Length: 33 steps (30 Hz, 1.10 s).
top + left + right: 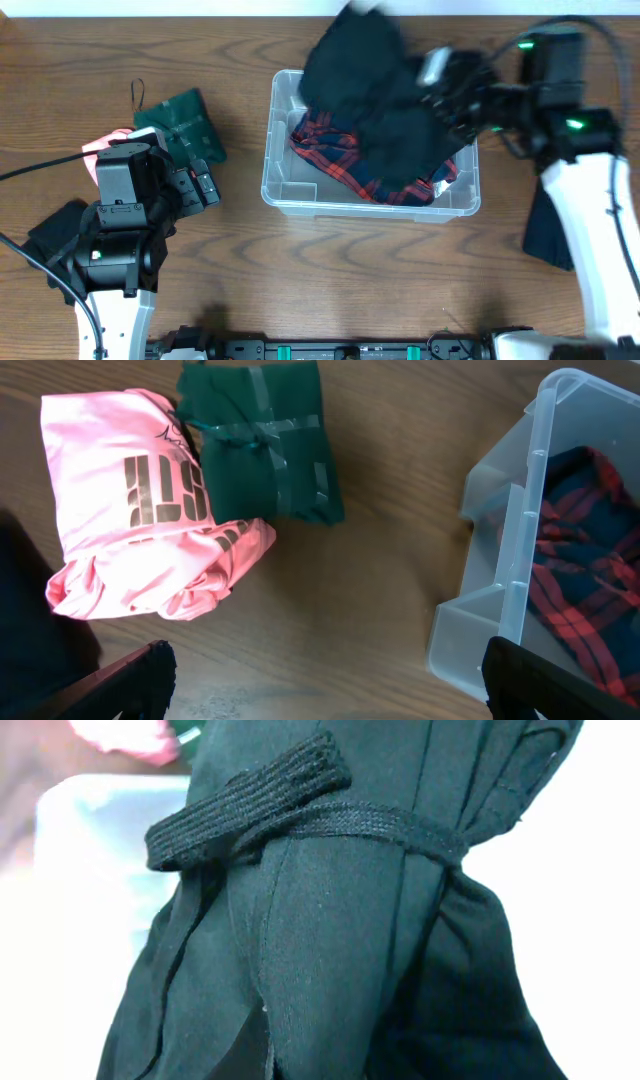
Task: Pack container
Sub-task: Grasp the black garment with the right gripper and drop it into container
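Wood table [330,275]: pink shirt [120,510], green bundle [262,445] near container [290,195]; black garment [370,90] above.

The left end effector [203,186] gapes wide, arm tucked low. The right end effector [441,92] is clamped on black cloth [358,62]

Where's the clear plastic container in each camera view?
Overhead: the container sits mid-table, centre of the frame.
Left wrist: at the right edge, partly cropped.
Right wrist: a pale blur at left behind the black garment, probably it.
Shared landmark: the pink garment, off its left side.
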Motion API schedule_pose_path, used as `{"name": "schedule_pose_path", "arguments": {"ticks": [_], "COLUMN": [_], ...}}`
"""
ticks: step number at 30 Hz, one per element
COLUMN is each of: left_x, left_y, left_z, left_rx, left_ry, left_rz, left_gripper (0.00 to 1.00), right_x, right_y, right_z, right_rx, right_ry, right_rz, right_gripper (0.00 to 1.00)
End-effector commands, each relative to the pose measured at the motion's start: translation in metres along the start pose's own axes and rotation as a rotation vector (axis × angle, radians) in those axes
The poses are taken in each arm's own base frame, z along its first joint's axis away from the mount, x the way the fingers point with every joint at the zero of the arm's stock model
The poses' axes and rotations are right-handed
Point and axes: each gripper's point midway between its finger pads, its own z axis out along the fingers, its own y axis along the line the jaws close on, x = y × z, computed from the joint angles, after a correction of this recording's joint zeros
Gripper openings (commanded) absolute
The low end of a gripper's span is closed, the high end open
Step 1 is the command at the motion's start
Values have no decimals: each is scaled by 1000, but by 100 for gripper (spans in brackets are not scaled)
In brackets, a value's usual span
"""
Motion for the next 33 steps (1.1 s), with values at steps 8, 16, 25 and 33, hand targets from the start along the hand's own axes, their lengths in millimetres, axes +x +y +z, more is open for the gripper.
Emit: {"name": "schedule_pose_path", "arguments": {"ticks": [8,16,25,33], "left_x": [-7,-7,-7,-7], "left_y": [-2,-2,-2,-2], "left_z": [-5,-5,-5,-5], "left_rx": [-1,-1,-1,-1], "left_ry": [-18,-18,-18,-19], "left_rz": [1,1,0,0], "left_gripper": [98,98,98,98], "right_x": [41,49,-17,66], "right_y": [38,-54,-48,-35], "right_z": [54,52,41,99], "right_rx": [-211,259,269,262], "right_ry": [185,303,87,328], "right_rz": [-144,138,331,573], "right_gripper": [1,99,50,17]}}
